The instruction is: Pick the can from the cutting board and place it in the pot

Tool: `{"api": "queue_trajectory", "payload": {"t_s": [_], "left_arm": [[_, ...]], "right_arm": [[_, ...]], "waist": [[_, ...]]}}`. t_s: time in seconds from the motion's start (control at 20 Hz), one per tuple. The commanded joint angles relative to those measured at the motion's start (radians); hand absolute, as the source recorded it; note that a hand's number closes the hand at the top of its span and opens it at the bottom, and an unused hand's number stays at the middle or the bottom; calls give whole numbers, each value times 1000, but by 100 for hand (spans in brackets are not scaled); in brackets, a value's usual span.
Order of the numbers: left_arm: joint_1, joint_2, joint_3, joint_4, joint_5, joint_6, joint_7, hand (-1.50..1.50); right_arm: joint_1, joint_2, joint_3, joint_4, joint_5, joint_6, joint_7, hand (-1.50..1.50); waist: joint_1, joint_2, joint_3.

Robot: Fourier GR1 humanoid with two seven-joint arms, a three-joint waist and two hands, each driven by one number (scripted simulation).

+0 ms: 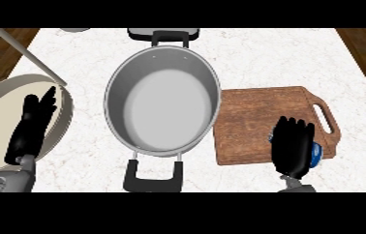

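Note:
A steel pot [163,102] with black handles stands in the middle of the counter, nothing inside it. To its right lies a brown wooden cutting board [257,122] with a handle slot. My right hand [293,148] is over the board's near right corner, fingers curled round a blue can [315,153]; only a blue sliver of it shows beside the palm. My left hand [32,126] rests open at the left edge, fingers up, over a beige plate.
A beige plate [14,95] lies at the far left, with a thin rod [32,56] slanting above it. A dark object [163,33] sits behind the pot at the counter's far edge. White marble counter shows around the pot.

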Motion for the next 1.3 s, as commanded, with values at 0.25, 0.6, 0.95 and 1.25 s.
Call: {"api": "queue_trajectory", "payload": {"t_s": [0.25,0.6,0.95,1.25], "left_arm": [[6,-3,2,14,0,-1,4,0],[7,13,20,-29,-3,7,42,0],[35,12,21,-49,-9,-12,22,0],[-16,7,38,34,-14,-37,-9,0]], "right_arm": [[-122,67,118,-374,-683,-90,-339,150],[-219,-7,-17,-784,-1023,247,-422,150],[-499,12,-140,-917,-1258,696,-116,150],[-823,67,-38,-637,-1285,659,178,150]], "waist": [[-2,-1,19],[-25,7,14],[-4,13,11],[7,18,11]]}}
